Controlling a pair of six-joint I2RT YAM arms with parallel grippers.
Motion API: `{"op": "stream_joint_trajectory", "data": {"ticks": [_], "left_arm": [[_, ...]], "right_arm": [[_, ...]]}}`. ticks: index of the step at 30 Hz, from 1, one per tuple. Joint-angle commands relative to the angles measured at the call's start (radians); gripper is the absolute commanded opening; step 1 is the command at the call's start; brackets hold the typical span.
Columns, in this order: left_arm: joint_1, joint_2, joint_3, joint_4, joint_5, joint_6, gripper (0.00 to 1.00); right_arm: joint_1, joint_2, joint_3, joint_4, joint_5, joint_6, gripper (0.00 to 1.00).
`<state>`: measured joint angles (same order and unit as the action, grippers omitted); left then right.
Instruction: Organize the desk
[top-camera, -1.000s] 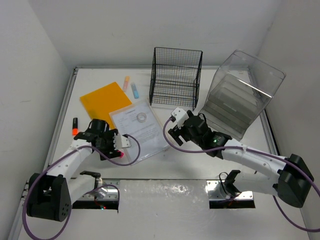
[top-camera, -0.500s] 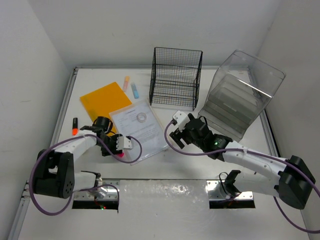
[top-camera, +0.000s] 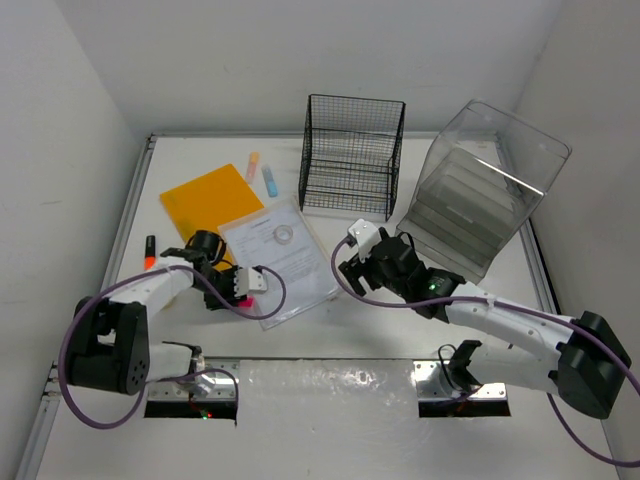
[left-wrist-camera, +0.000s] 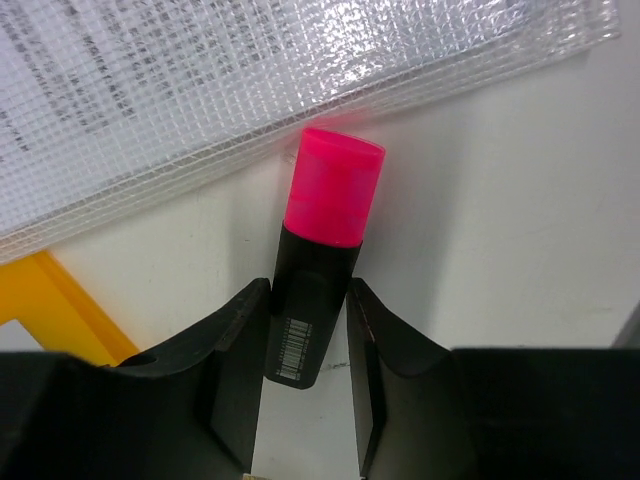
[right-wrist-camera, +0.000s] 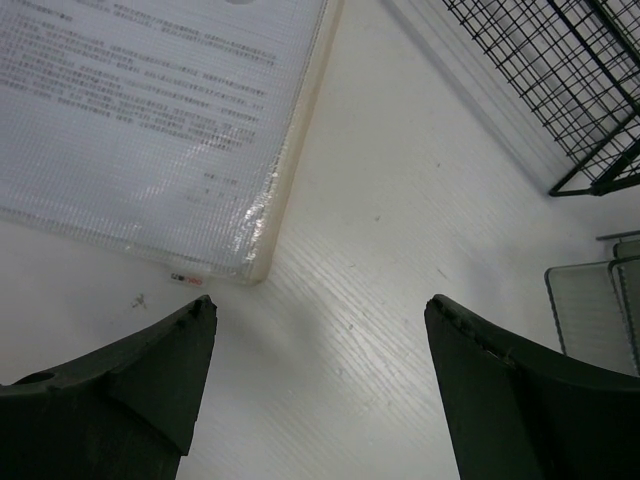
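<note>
The white desk (top-camera: 200, 165) holds scattered stationery. My left gripper (top-camera: 238, 283) is at the near left edge of a clear mesh document pouch (top-camera: 278, 255). It is shut on a pink-capped highlighter with a black body (left-wrist-camera: 320, 230), whose cap points at the pouch edge (left-wrist-camera: 200, 120). A corner of the orange folder (left-wrist-camera: 50, 310) shows beside it. My right gripper (top-camera: 350, 268) is open and empty, low over bare desk (right-wrist-camera: 400, 250), just right of the pouch's near corner (right-wrist-camera: 240, 250).
The orange folder (top-camera: 210, 197) lies partly under the pouch, with a tape roll (top-camera: 283, 235) on the pouch. Orange (top-camera: 253, 163) and blue (top-camera: 270, 181) highlighters lie at the back and a black-orange marker (top-camera: 150, 252) at the left. A black wire rack (top-camera: 352, 155) and a clear drawer box (top-camera: 480, 195) stand at the back right.
My left arm has shifted a little and the gripper has turned. The pink highlighter is now held in it. My right gripper has barely moved.
</note>
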<state>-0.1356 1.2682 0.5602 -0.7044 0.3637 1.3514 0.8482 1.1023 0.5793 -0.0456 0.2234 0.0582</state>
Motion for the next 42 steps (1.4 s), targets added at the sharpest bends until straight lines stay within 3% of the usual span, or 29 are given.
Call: {"op": "stream_joint_trajectory", "data": {"ticks": [1, 8, 11, 17, 28, 35, 38, 42], "left_arm": [[0.008, -0.041, 0.076, -0.059, 0.096, -0.084, 0.00], [0.014, -0.142, 0.269, -0.133, 0.256, -0.279, 0.00], [0.014, -0.173, 0.314, -0.058, 0.244, -0.467, 0.00], [0.010, -0.302, 0.282, 0.132, 0.185, -0.609, 0.00], [0.007, -0.297, 0.274, 0.190, 0.175, -0.658, 0.00], [0.007, -0.299, 0.273, 0.190, 0.175, -0.655, 0.00], [0.007, -0.296, 0.265, 0.195, 0.175, -0.655, 0.00], [0.007, -0.293, 0.256, 0.201, 0.172, -0.655, 0.00]], "right_arm": [[0.008, -0.010, 0.051, 0.039, -0.033, 0.099, 0.82], [0.008, 0.039, 0.111, 0.128, -0.079, 0.345, 0.82], [0.008, 0.105, 0.151, 0.257, -0.176, 0.451, 0.81], [0.012, 0.316, 0.293, 0.430, -0.275, 0.649, 0.79], [0.015, 0.596, 0.543, 0.518, -0.366, 0.796, 0.78], [0.015, 0.695, 0.606, 0.532, -0.394, 0.835, 0.74], [0.015, 0.717, 0.613, 0.552, -0.397, 0.845, 0.70], [0.015, 0.723, 0.611, 0.570, -0.395, 0.850, 0.55]]}}
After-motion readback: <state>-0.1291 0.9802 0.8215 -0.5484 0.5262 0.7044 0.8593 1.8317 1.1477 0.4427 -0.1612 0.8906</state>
